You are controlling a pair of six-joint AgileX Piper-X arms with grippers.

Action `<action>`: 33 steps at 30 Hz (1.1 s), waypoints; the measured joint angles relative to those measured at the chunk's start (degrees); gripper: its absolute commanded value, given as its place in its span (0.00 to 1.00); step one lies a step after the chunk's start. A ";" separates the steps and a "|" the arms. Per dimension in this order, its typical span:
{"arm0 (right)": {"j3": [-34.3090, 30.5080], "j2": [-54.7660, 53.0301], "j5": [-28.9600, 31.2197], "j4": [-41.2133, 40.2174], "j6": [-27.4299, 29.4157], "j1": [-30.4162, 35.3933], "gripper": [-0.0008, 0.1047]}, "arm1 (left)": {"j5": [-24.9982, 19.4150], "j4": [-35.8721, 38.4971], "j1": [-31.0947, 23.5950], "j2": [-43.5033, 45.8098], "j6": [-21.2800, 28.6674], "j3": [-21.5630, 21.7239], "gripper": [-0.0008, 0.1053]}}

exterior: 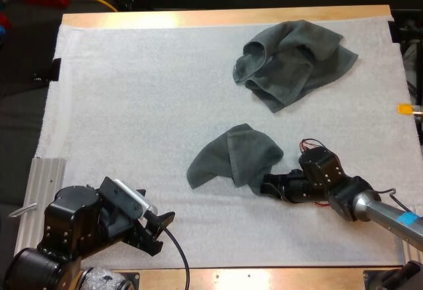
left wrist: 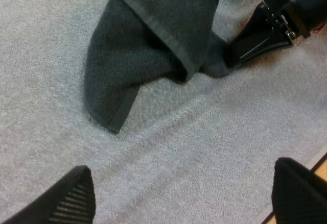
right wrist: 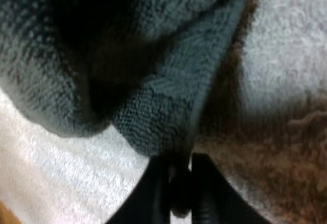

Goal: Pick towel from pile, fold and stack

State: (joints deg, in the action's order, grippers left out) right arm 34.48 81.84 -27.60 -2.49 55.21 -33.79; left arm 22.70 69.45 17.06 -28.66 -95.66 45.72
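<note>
At the mat's middle, high view: a folded-over towel (exterior: 231,161) of dark grey-green terry, loosely doubled into a rounded wedge, with a flat hemmed band along its edge.
Upper right of the high view: a crumpled towel (exterior: 294,62) of the same cloth, bunched in soft folds and well apart from the first.
Right gripper (exterior: 268,185): it sits low on the mat, just right of the folded-over towel. I see its black fingers (right wrist: 209,198) pinching that towel's lower right corner, with cloth squeezed between them.
Left gripper (exterior: 157,232): it is at the lower left of the high view, near the table's near edge and well apart from both towels. Its ribbed fingers (left wrist: 76,198) stand spread wide with nothing between them.
Mat (exterior: 145,105): white and nubbly, with faint ripples beside the folded-over towel.
Table (exterior: 218,18): a wooden strip shows along the far edge.
</note>
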 measured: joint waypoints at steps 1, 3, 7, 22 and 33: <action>0.00 0.00 0.00 0.00 0.00 0.00 0.02 | 0.00 0.00 0.00 0.00 0.00 0.00 0.66; 0.00 0.00 -0.04 0.00 0.00 0.00 0.02 | 0.00 0.00 0.00 0.00 0.00 0.00 0.66; 0.00 0.00 -0.46 0.00 0.05 0.00 0.02 | 0.00 0.00 0.00 0.00 0.00 0.00 0.66; 20.57 -13.43 22.54 -32.56 25.35 -5.37 0.02 | 0.00 -0.11 0.00 0.00 -0.15 0.00 0.66; 43.36 -13.43 24.80 -44.91 34.74 -6.30 0.02 | 0.00 -0.11 0.00 0.00 -0.39 0.00 0.66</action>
State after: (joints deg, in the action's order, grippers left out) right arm 77.83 68.41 -2.79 -47.41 89.95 -40.09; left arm 22.70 69.34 17.06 -28.66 -96.04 45.72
